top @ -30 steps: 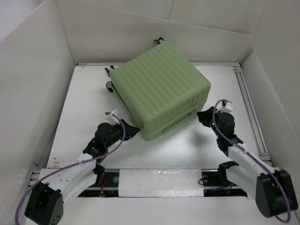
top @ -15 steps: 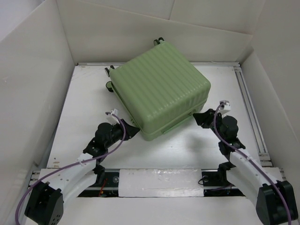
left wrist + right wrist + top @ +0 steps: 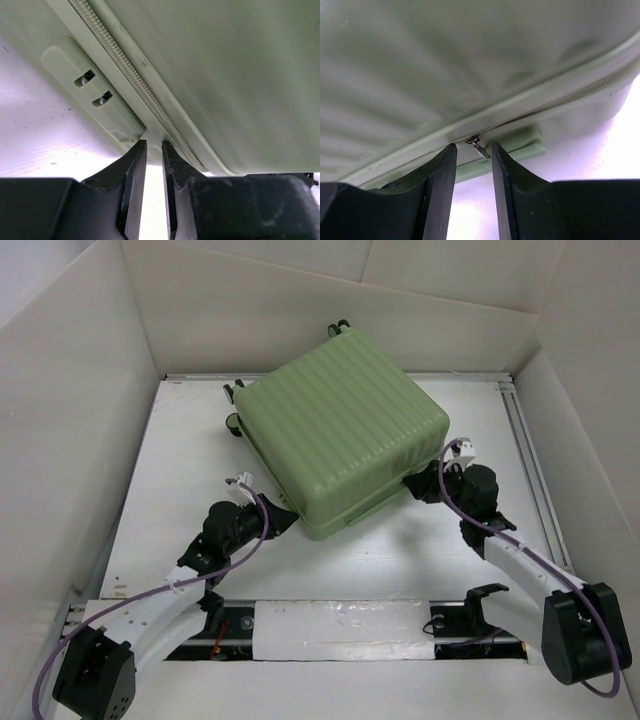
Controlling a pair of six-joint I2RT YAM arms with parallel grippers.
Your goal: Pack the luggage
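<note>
Luggage (image 3: 340,440) lies flat on the white table (image 3: 190,460) with its lid down. It is turned at an angle in the far middle, and its wheels (image 3: 232,392) point to the far left corner, close to the back wall (image 3: 300,310). Bare table runs along its left side and in front of its near corner. A narrower strip lies between its right corner and the rail (image 3: 530,460). White walls close the table on the left, back and right.

Left gripper (image 3: 288,518) sits low at the near-left side of the shell. In its wrist view the fingers (image 3: 131,175) stand a thin slit apart. Their tips are against the rim below the zip (image 3: 135,80), just beside a moulded block (image 3: 90,87) with two slots. Whether they pinch anything cannot be told.

Right gripper (image 3: 418,483) is at the near-right side, under the lid's edge. Its jaws stand apart with a clear gap, and the small metal zip pull (image 3: 478,146) hangs between the tips, nearer the right one, not clamped
</note>
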